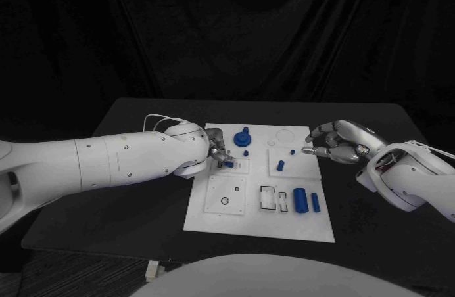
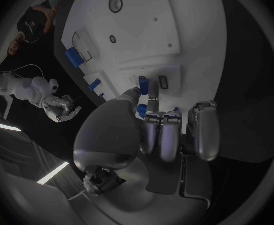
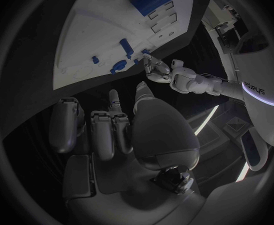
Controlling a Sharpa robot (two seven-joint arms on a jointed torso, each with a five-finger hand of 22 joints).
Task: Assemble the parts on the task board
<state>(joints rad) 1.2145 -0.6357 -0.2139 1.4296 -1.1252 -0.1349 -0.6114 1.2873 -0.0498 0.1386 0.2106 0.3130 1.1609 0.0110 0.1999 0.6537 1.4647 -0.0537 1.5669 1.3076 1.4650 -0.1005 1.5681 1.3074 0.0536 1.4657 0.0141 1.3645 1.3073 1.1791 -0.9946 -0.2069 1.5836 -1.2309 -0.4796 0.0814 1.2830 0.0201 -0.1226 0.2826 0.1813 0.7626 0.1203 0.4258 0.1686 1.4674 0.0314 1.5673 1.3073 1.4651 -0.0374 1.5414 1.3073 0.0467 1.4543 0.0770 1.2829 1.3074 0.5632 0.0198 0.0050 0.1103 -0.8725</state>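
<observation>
Left hand (image 1: pixel 216 154) pinches a blue part (image 1: pixel 227 165) over the task board (image 1: pixel 248 219).

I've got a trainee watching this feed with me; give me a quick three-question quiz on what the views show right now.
1. True or false: the left robot hand is over the task board.
2. Where is the right robot hand?
A. Resting on the board's near edge
B. At the board's far right corner, holding nothing that can be seen
C. Gripping the large blue cylinder
3. Fill in: the left robot hand's fingertips are at a small ____ part on the board.

Key: 1 true; 2 B; 3 blue. The left robot hand actually grips that part.
</observation>
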